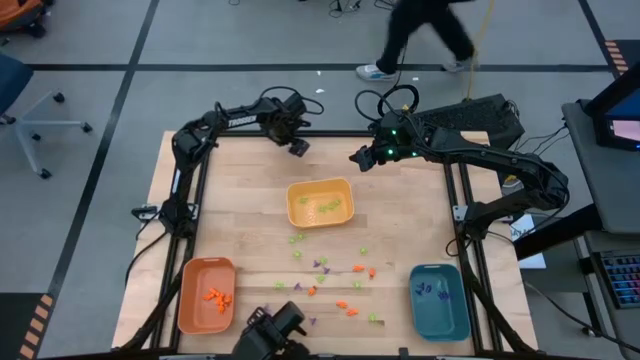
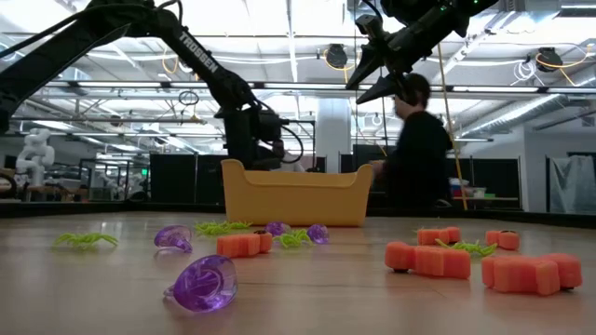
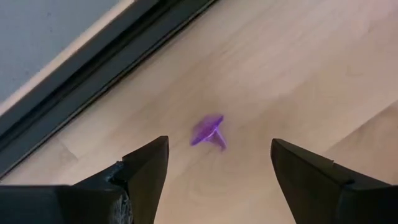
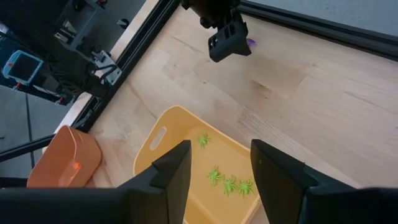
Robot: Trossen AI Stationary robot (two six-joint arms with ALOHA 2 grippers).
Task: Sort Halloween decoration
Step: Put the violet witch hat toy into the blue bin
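A tiny purple decoration piece (image 3: 208, 130) lies on the wood near the table's far edge. My left gripper (image 3: 217, 146) hangs open just above it, pointing down, one finger on either side and clear of it; in the high view this gripper (image 1: 299, 147) is beyond the yellow tray (image 1: 345, 215). My right gripper (image 1: 358, 158) waits open and raised over the far side of that tray, with nothing between its fingers (image 4: 177, 165). Green pieces (image 4: 230, 183) lie in the yellow tray. More loose orange, green and purple pieces (image 1: 340, 275) are scattered on the near half of the table.
An orange tray (image 1: 190, 300) with orange pieces stands at the near left, and a teal tray (image 1: 440, 318) with purple pieces at the near right. A black frame rail (image 3: 93, 81) runs along the far edge close to the left gripper. A person (image 2: 419, 149) walks behind the table.
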